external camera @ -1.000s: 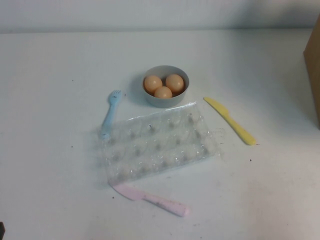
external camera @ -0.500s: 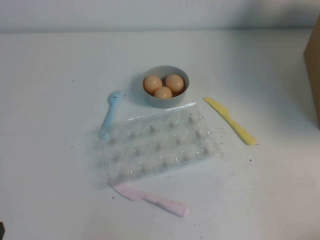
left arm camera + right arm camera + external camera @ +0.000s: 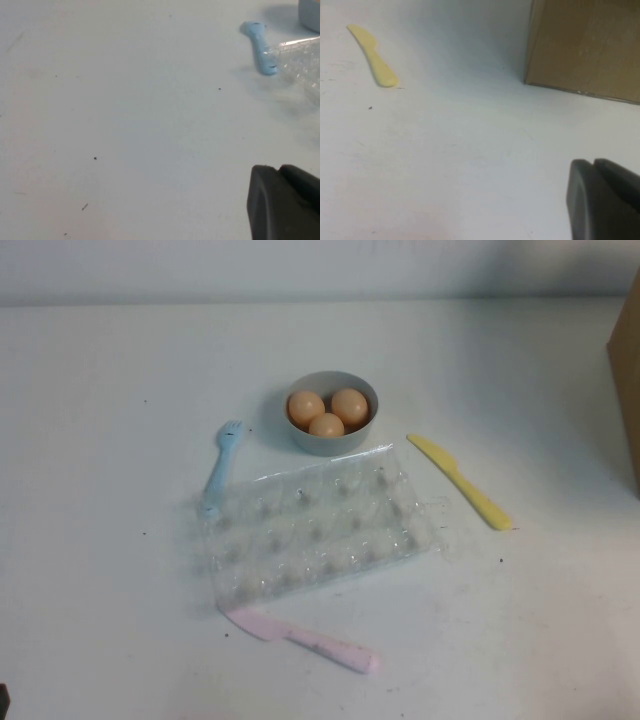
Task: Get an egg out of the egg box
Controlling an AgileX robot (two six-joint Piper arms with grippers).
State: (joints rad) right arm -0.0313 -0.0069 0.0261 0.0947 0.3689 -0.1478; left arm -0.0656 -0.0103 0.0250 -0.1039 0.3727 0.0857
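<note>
Three tan-orange eggs (image 3: 306, 405) (image 3: 349, 404) (image 3: 326, 426) lie in a round grey bowl (image 3: 320, 444) at the table's middle back. The clear plastic egg box (image 3: 315, 525) lies flat just in front of the bowl, and its cups hold no egg. A corner of the egg box shows in the left wrist view (image 3: 302, 60). My left gripper (image 3: 277, 169) is shut and empty, low over bare table to the left of the box. My right gripper (image 3: 592, 162) is shut and empty over bare table at the right. Only my left gripper shows in the high view.
A blue fork (image 3: 222, 465) lies by the box's left end, a yellow knife (image 3: 460, 480) to its right, a pink knife (image 3: 305, 638) in front of it. A brown cardboard box (image 3: 628, 380) stands at the right edge, near my right gripper.
</note>
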